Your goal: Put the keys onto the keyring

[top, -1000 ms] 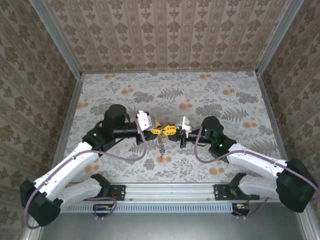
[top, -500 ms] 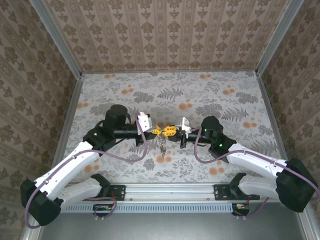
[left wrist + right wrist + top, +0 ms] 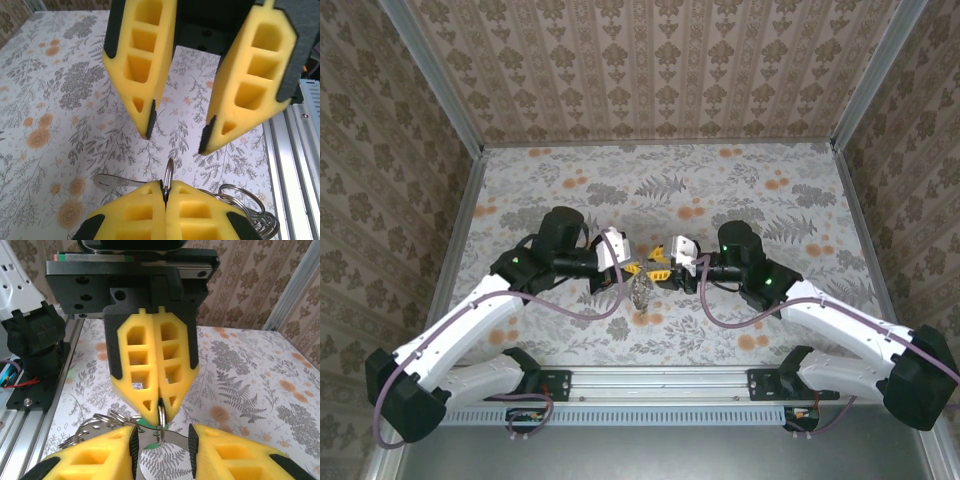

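Left gripper [image 3: 165, 192] is pinched shut on the keyring [image 3: 169, 172]. The right gripper [image 3: 162, 437], at its 12 o'clock, stands part open, gripping nothing — keys [image 3: 641, 292] dangle beneath. Risk: the thin ring twists or slips between the soft pads [image 3: 140, 215], dropping them.

Two arms [image 3: 470, 320] [image 3: 830, 320], one keyring [image 3: 168, 172] — at least two keys [image 3: 172, 440], the rest too tangled to count.
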